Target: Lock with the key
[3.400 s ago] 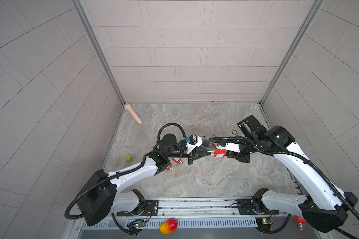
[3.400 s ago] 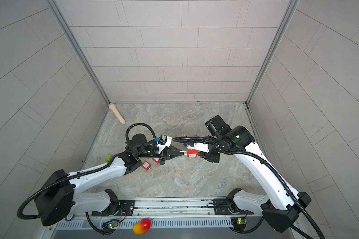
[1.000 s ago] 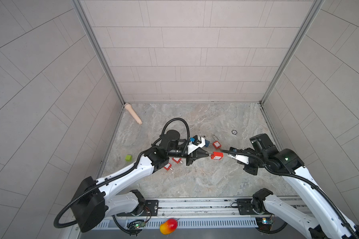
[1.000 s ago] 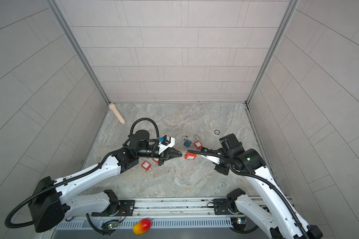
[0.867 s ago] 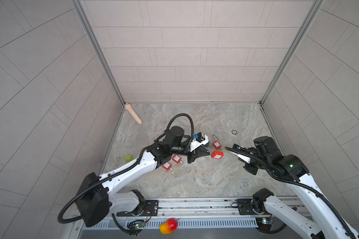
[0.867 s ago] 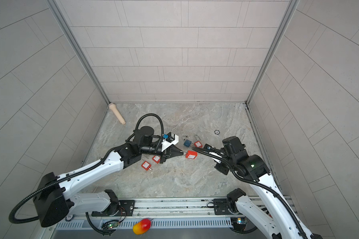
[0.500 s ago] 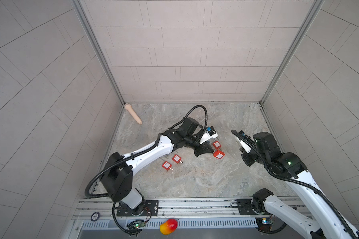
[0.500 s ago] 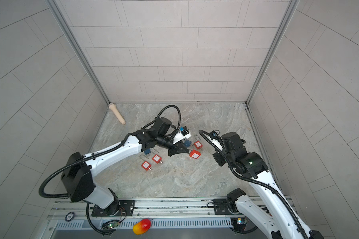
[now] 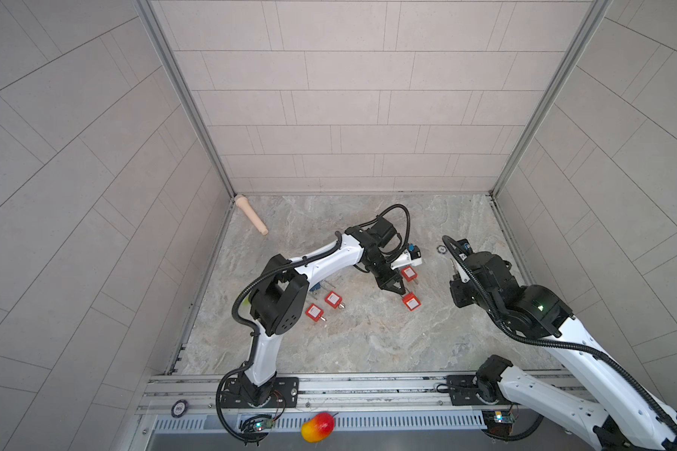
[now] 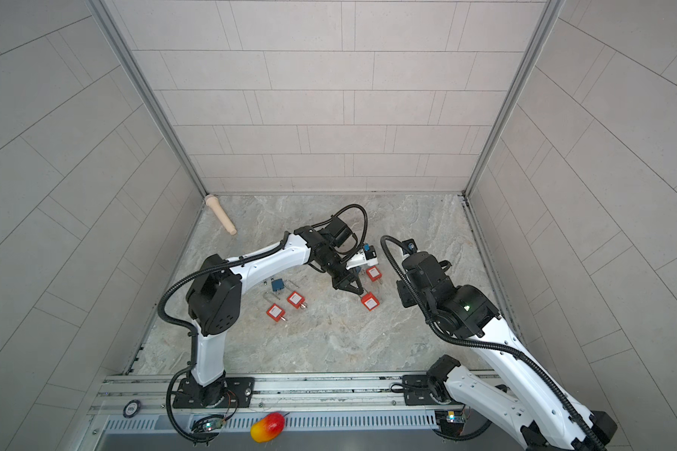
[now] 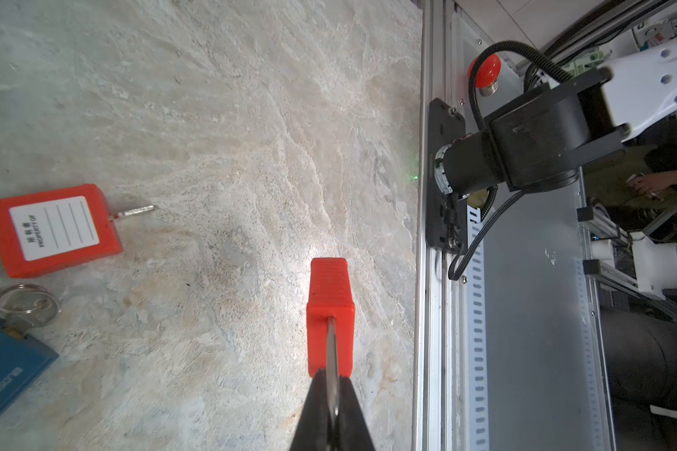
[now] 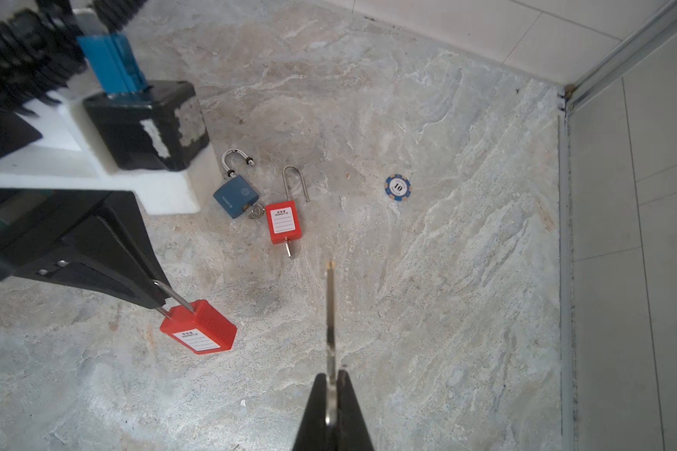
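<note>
Left end effector [image 11: 331, 380] clamps padlock [image 11: 331, 296], right end effector [image 12: 331, 377] key [image 12: 330, 308] (loose padlock [image 11: 49, 230]: "PROPERTY OF").

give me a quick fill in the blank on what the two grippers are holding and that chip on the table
1. The left gripper holds a ____ padlock.
2. The right gripper is shut on a ____.
3. The number printed on the poker chip is ____.

Missing words: red; key; 10
</note>
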